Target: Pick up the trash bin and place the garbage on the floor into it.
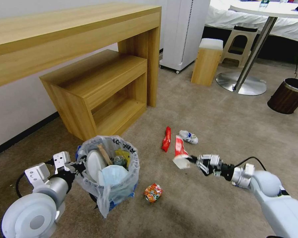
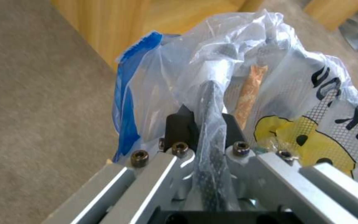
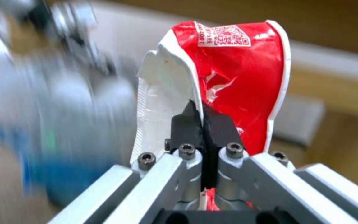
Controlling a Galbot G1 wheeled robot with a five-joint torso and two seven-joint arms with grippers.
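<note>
The trash bin (image 1: pixel 113 185), blue with a crinkly printed bag (image 2: pixel 311 102), is by the wooden shelf unit. My left gripper (image 1: pixel 76 167) is shut on its near rim, pinching bag and mesh wall (image 2: pixel 206 116). Inside lie a white slipper (image 1: pixel 94 162), a pale blue mask (image 1: pixel 113 174) and a wooden stick (image 1: pixel 104 153). My right gripper (image 1: pixel 191 160) is shut on a crushed red-and-white paper cup (image 1: pixel 180 154), held above the floor (image 1: pixel 205 205) right of the bin; the cup (image 3: pixel 233 81) stands up from the closed tips (image 3: pixel 204 113). Garbage on the carpet: a red wrapper (image 1: pixel 166 138), a crumpled white cup (image 1: pixel 188 136), a crushed orange wrapper (image 1: pixel 153 192).
A wooden desk (image 1: pixel 73 29) with a lower shelf unit (image 1: pixel 99 89) stands behind the bin. Farther right are a white appliance (image 1: pixel 183 33), a wooden stool (image 1: pixel 207 62), a round table's metal base (image 1: pixel 241 84) and a brown wood-look bin (image 1: pixel 288 96). Open carpet lies in front.
</note>
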